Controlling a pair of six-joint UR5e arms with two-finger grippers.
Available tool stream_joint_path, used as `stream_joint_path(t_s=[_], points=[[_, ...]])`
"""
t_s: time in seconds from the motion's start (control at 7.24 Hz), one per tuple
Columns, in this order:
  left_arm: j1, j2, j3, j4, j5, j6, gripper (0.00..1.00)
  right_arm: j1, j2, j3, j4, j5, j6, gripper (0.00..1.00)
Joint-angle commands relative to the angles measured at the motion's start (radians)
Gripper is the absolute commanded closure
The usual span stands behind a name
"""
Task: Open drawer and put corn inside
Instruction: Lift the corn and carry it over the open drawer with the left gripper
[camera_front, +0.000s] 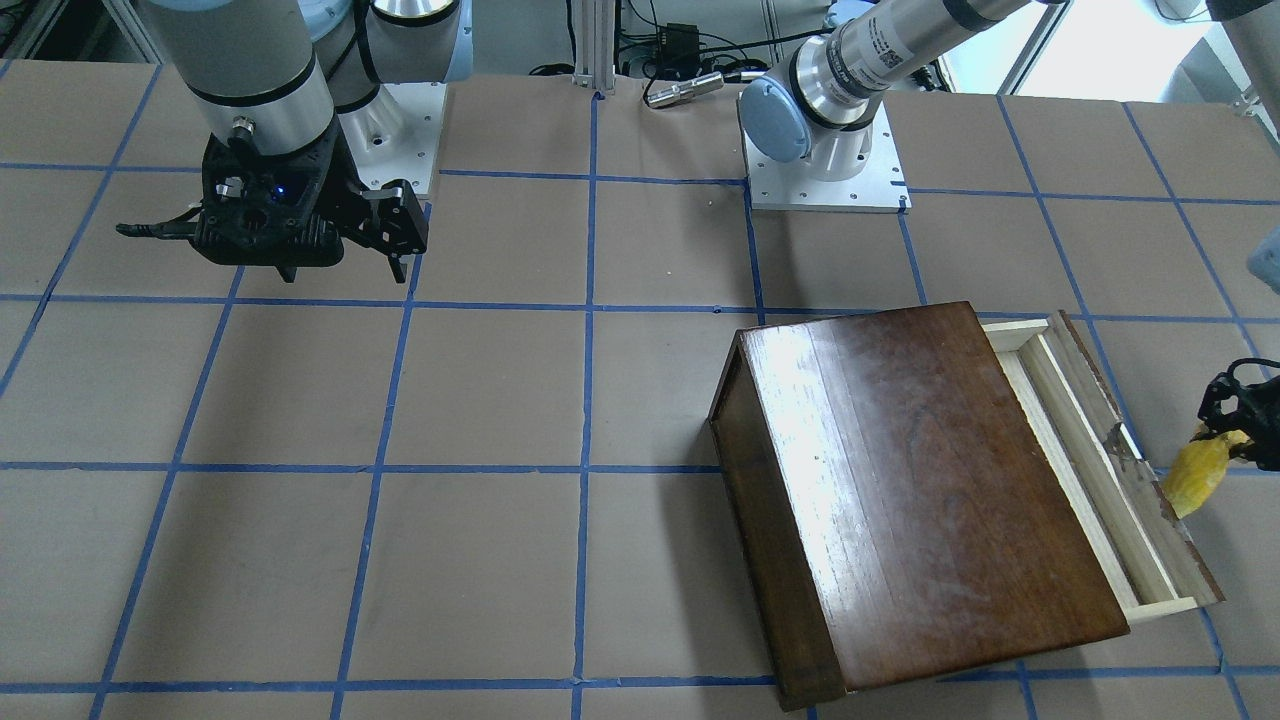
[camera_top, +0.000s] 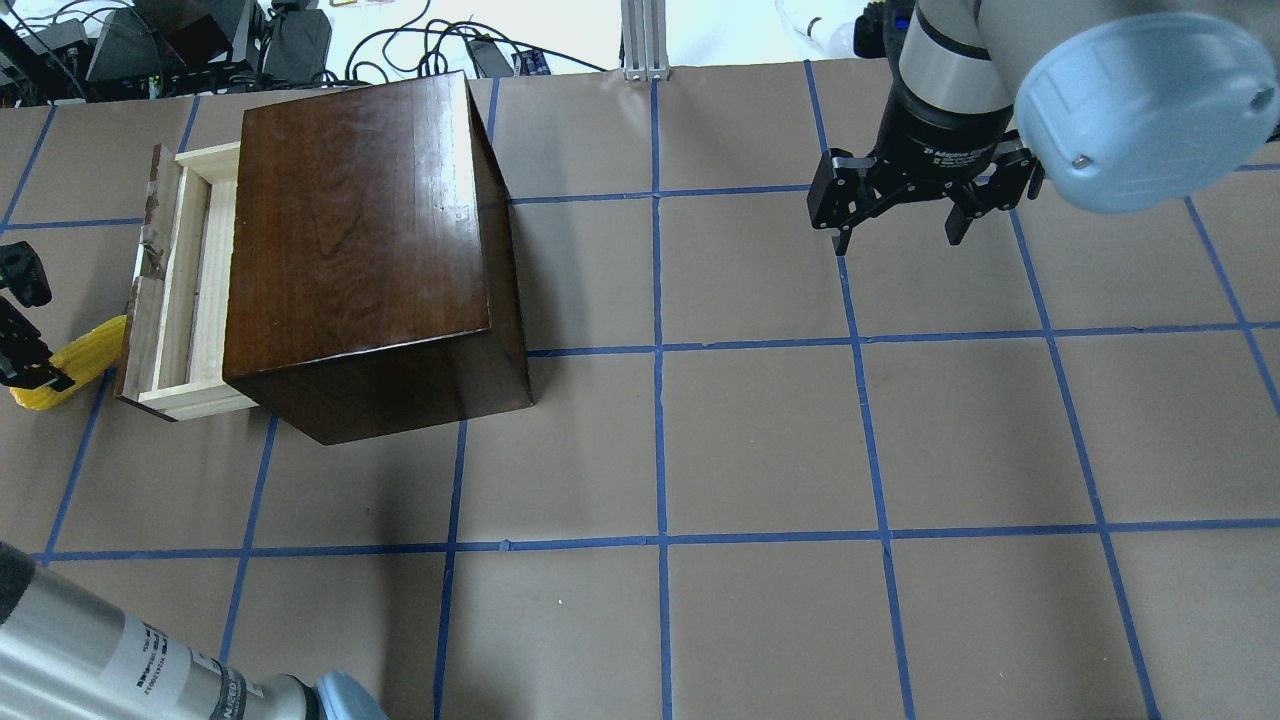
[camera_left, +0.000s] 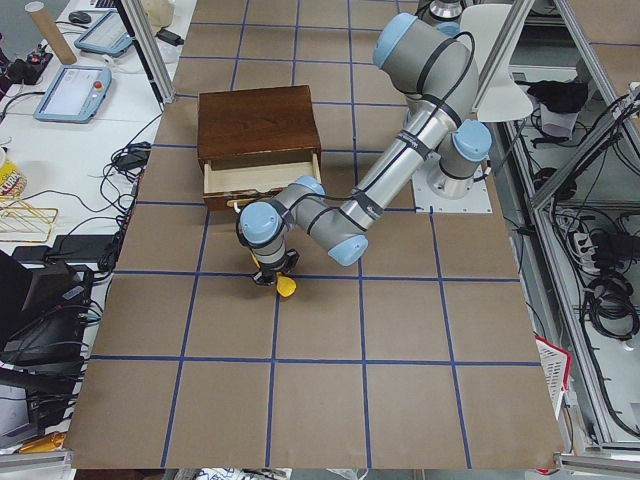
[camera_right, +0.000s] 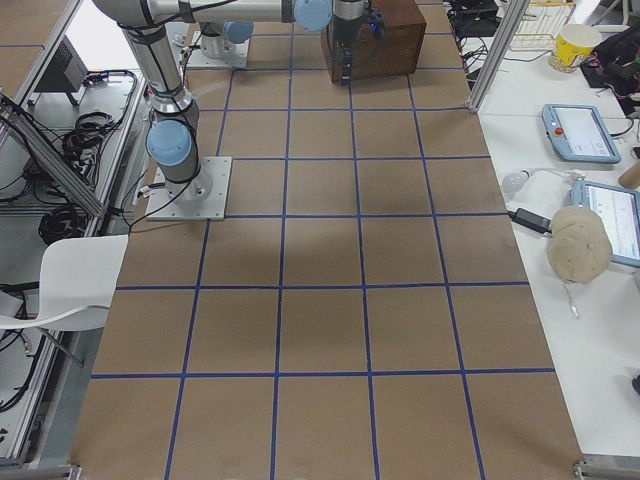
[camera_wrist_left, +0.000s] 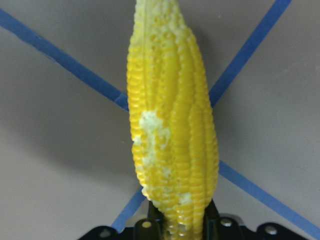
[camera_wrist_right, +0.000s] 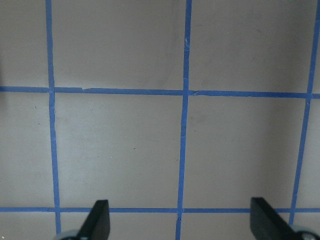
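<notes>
The corn (camera_wrist_left: 172, 125) is a small yellow cob, held at its thick end by my left gripper (camera_wrist_left: 177, 227), tip pointing away. In the overhead view the left gripper (camera_top: 40, 372) holds the corn (camera_top: 75, 368) just outside the drawer's dark front panel. The drawer (camera_top: 185, 280) is pulled open from the dark-brown cabinet (camera_top: 370, 230), and its pale wood inside shows nothing in it. The front-facing view shows the corn (camera_front: 1195, 475) beside the drawer (camera_front: 1070, 460). My right gripper (camera_top: 897, 240) is open and empty, far from the cabinet.
Brown table paper with a blue tape grid (camera_top: 660, 440) lies between the arms. The left arm's base (camera_front: 825, 185) stands behind the cabinet (camera_front: 920, 480). Cables and monitors (camera_top: 200, 40) lie beyond the far table edge.
</notes>
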Motion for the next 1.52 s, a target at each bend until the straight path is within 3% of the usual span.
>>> stream_joint_path(t_s=[0.0, 0.28, 0.55, 1.11, 1.38], points=[[-0.011, 0.067, 0.084, -0.021, -0.023, -0.045, 1.0, 0.0, 0.0, 0.0, 0.0, 0.0, 0.0, 0.0], [-0.035, 0.144, 0.152, -0.171, -0.022, -0.213, 1.0, 0.0, 0.0, 0.0, 0.0, 0.0, 0.0, 0.0], [-0.153, 0.212, 0.195, -0.306, -0.021, -0.516, 1.0, 0.0, 0.0, 0.0, 0.0, 0.0, 0.0, 0.0], [-0.302, 0.246, 0.168, -0.421, -0.027, -1.126, 1.0, 0.0, 0.0, 0.0, 0.0, 0.0, 0.0, 0.0], [-0.325, 0.238, 0.119, -0.422, -0.089, -1.255, 1.0, 0.0, 0.0, 0.0, 0.0, 0.0, 0.0, 0.0]])
